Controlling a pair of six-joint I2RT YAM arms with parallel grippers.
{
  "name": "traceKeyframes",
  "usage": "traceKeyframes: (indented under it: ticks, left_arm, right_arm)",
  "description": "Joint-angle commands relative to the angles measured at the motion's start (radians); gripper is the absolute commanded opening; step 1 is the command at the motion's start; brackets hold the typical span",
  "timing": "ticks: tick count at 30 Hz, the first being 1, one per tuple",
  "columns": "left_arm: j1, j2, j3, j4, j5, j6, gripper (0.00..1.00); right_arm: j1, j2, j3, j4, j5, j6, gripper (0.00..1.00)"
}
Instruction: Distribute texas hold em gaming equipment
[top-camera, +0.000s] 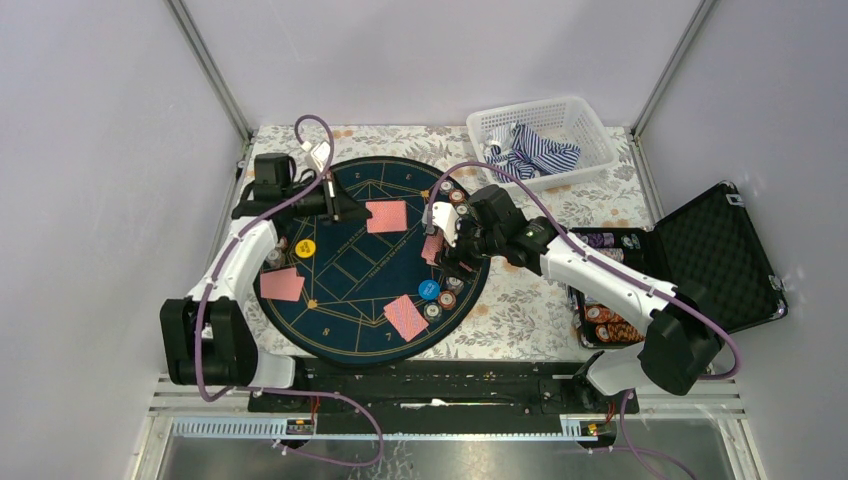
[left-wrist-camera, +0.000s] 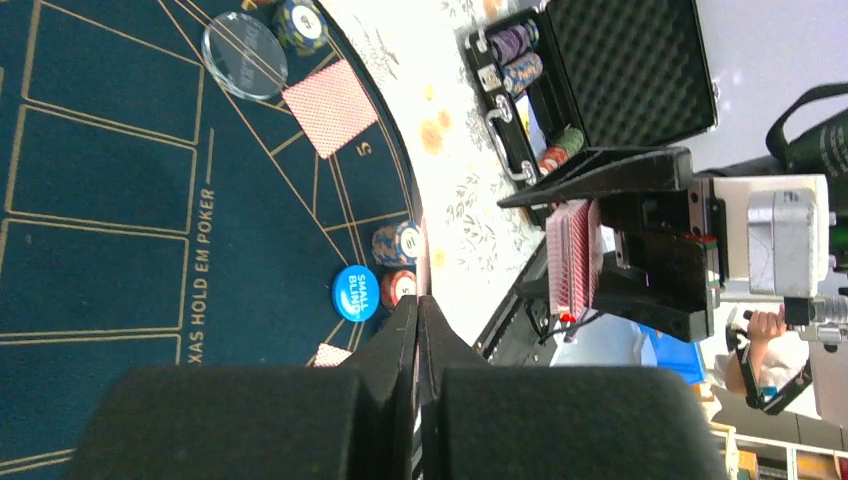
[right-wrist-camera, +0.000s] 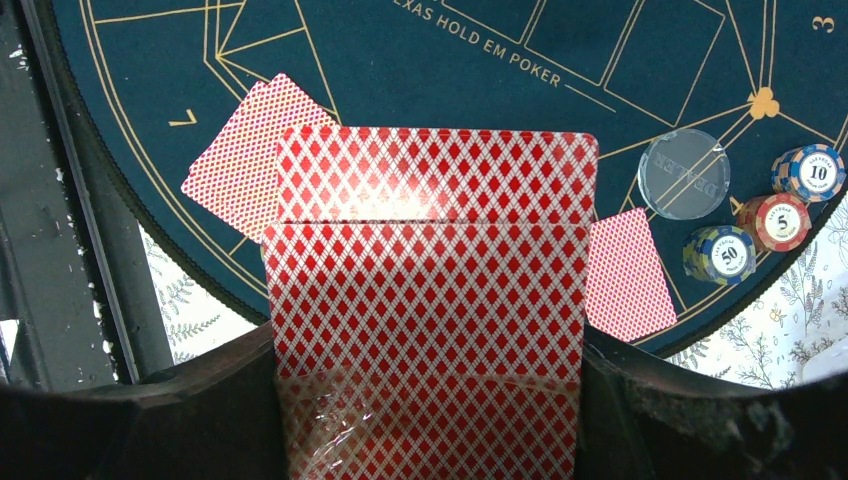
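While left tool sits closed | right tool grips deck | near mat right edge

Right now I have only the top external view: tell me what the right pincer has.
Observer: The right pincer is clamped on a deck of red-backed cards; one card juts out past the rest.
Operator: Read me the blue disc.
Observer: The blue disc says SMALL BLIND.
Operator: Check the left pincer.
Observer: The left pincer is shut, its tips pressed together with a card visible between them.
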Motion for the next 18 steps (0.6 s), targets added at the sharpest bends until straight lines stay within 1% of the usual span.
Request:
traceKeyframes:
  ticks: [1,3,6,11,14,18]
  left_arm:
    - [0.021,0.038,0.005,0.141,0.027,-0.078,0.0]
    - [0.014,0.063,-0.024,0.263,0.021,-0.182,0.0]
    - [-0.011,0.125,-0.049,0.422,0.014,-0.291,0.0]
    - [-0.11,0.233,-0.063,0.615,-0.015,-0.375,0.0]
    - [-0.178,0.289,-0.06,0.699,-0.053,-0.399,0.0]
    - [-0.235,0.379,-0.042,0.793,-0.074,-0.47,0.0]
  right_arm:
    - [-0.004,-0.032,0.03,0.067,-0.015,0.002,0.0]
    - [-0.004,-0.03,0.032,0.067,-0.014,0.003,0.0]
    - [-0.004,-0.033,0.037,0.061,-0.011,0.003,0.0]
    - [-0.006,-0.035,0.044,0.049,0.003,-0.006,0.0]
    - [-0.011,-0.033,0.058,0.037,0.006,-0.009,0.0]
    - [-0.018,-0.034,0.071,0.015,0.011,-0.014,0.0]
